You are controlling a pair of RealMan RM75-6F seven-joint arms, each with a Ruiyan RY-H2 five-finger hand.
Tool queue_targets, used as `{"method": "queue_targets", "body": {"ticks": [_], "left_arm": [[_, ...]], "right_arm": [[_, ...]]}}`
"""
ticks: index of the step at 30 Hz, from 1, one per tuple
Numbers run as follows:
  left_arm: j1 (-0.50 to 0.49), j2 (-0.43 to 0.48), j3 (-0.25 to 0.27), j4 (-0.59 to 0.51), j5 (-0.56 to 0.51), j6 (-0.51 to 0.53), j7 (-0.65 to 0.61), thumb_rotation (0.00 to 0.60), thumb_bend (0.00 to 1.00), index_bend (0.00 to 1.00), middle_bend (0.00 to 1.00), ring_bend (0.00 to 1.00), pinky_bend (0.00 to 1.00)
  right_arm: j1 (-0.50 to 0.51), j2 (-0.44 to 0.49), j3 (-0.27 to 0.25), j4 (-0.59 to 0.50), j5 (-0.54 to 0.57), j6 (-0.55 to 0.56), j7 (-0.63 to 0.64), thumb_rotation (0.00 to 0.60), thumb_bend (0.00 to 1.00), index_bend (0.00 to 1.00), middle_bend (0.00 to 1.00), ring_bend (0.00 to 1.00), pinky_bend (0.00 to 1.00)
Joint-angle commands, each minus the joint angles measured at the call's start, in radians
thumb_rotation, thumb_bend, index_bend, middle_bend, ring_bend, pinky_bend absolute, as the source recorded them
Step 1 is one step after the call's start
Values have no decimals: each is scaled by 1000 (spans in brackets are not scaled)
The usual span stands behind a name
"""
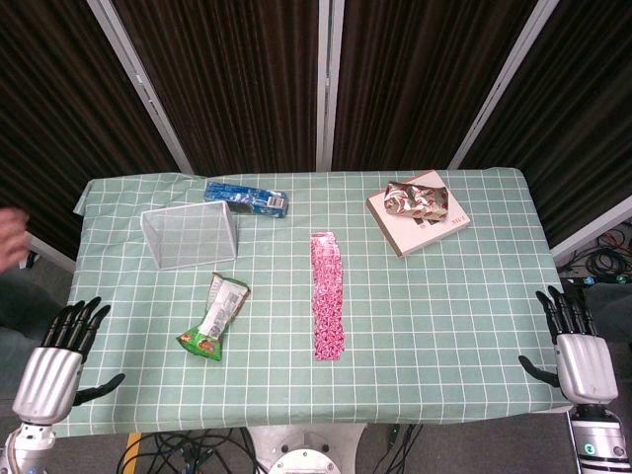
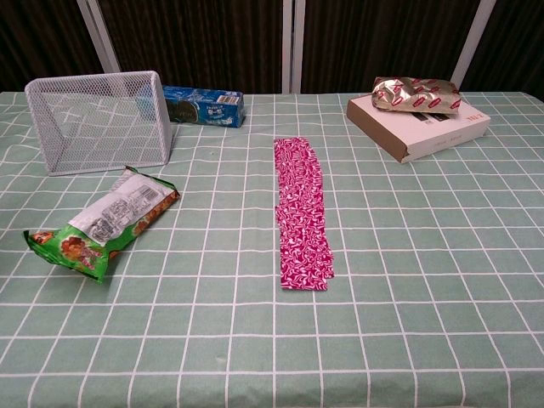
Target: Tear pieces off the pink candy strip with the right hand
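The pink candy strip (image 1: 327, 294) lies flat and whole mid-table, untouched. Both the left hand (image 1: 61, 353) and right hand (image 1: 575, 341) hover near the table's near corners, fingers spread, holding nothing; the chest view shows neither hand.

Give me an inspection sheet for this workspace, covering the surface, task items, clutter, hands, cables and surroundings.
Surface: table under a green checked cloth, lying flat.
Job's things: pink candy strip lies flat mid-table, lengthwise away from the robot, untouched.
Clutter: wire mesh basket on its side; blue packet behind it; green snack bag front left; flat box with a crumpled foil wrapper on top.
Hands: left hand and right hand at the table's near corners, fingers apart, holding nothing.
Cables: bundles on the floor below the front edge and at far right.
Surroundings: dark curtains with pale frame posts.
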Motion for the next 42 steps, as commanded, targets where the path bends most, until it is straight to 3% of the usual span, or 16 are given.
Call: {"method": "queue_targets", "body": {"ticks": [1, 12, 13, 14, 17, 19, 21, 22, 23, 26, 29, 37, 42], "left_arm": [[-1, 9, -7, -8, -7, 4, 4, 546, 13, 51, 8, 0, 87], [-2, 16, -8, -11, -15, -2, 0, 548, 13, 51, 8, 0, 87], [-1, 15, -7, -11, -14, -3, 0, 546, 13, 51, 8, 0, 87], [-1, 14, -6, -9, -13, -2, 0, 545, 13, 51, 8, 0, 87], [2, 7, -2, 6, -14, -4, -1, 546, 13, 50, 8, 0, 87], [2, 4, 2, 11, -16, -9, -3, 545, 13, 50, 8, 0, 87], [2, 4, 3, 13, -15, -9, -3, 548, 13, 50, 8, 0, 87], [2, 4, 2, 14, -14, -8, -4, 547, 14, 51, 8, 0, 87], [2, 5, 1, 14, -14, -6, -6, 547, 13, 50, 8, 0, 87], [2, 3, 1, 19, -14, -5, -12, 548, 13, 50, 8, 0, 87], [1, 1, 3, 22, -13, -8, -14, 549, 13, 50, 8, 0, 87], [0, 6, 1, 15, -11, -7, -6, 545, 13, 51, 8, 0, 87], [7, 31, 2, -14, -7, 5, 13, 547, 13, 51, 8, 0, 87]], "right_arm": [[1, 0, 1, -1, 1, -1, 0, 600, 56, 0, 0, 0, 0], [11, -8, -2, -13, -11, -10, -19, 600, 96, 0, 0, 0, 0], [11, -6, -3, -15, -14, -11, -23, 600, 182, 0, 0, 0, 0], [12, -5, -4, -16, -18, -9, -32, 600, 331, 0, 0, 0, 0], [14, -12, 0, -12, -30, 5, -63, 600, 897, 0, 0, 0, 1], [17, -23, 4, -5, -42, 16, -72, 600, 1000, 0, 18, 39, 90], [21, -34, 1, 3, -64, 23, -74, 600, 1000, 0, 129, 247, 337], [24, -40, -2, 8, -76, 24, -75, 600, 1000, 0, 199, 338, 410], [27, -46, -6, 12, -86, 22, -77, 600, 1000, 0, 329, 460, 492], [37, -65, -20, 22, -111, 8, -106, 600, 1000, 0, 661, 667, 625], [47, -84, -34, 16, -128, -14, -146, 600, 1000, 6, 809, 769, 684], [98, -134, -87, -63, -175, -138, -299, 600, 1000, 43, 870, 819, 700], [199, -183, -78, -185, -96, -360, -464, 600, 1000, 69, 876, 819, 700]]}}
